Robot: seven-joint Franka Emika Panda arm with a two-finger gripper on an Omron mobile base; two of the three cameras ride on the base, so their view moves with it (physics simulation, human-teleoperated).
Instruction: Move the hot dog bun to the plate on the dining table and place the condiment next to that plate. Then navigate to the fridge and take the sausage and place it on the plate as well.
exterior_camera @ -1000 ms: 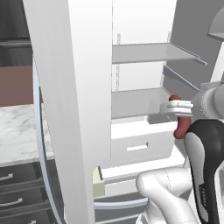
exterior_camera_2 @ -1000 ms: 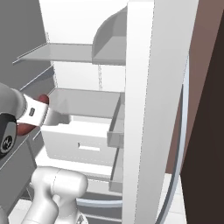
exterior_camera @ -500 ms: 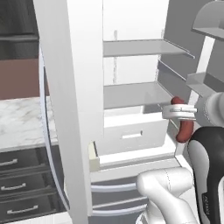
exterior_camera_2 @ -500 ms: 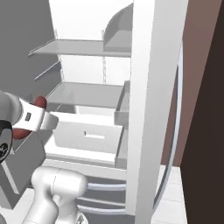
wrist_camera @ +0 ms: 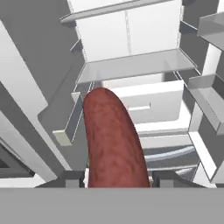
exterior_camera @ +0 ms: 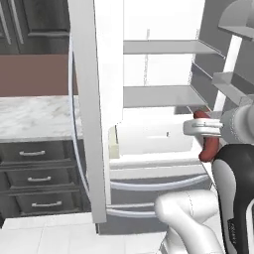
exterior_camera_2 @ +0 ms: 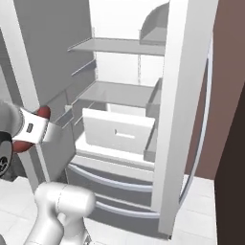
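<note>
Sausage [wrist_camera: 113,140] is in the gripper [exterior_camera: 211,130], the jaws closed around its middle so that one dark red end sticks out above the fingers and the other below. It hangs in the air in front of the bare shelves and the white drawer [exterior_camera_2: 118,131], clear of both (nothing else sits on those shelves that I can see). To my eye the picking step is done and the carrying step is in hand. Next the base must turn away from the fridge and drive to the dining table, keeping the grip firm, so the sausage can be laid on the plate.
</note>
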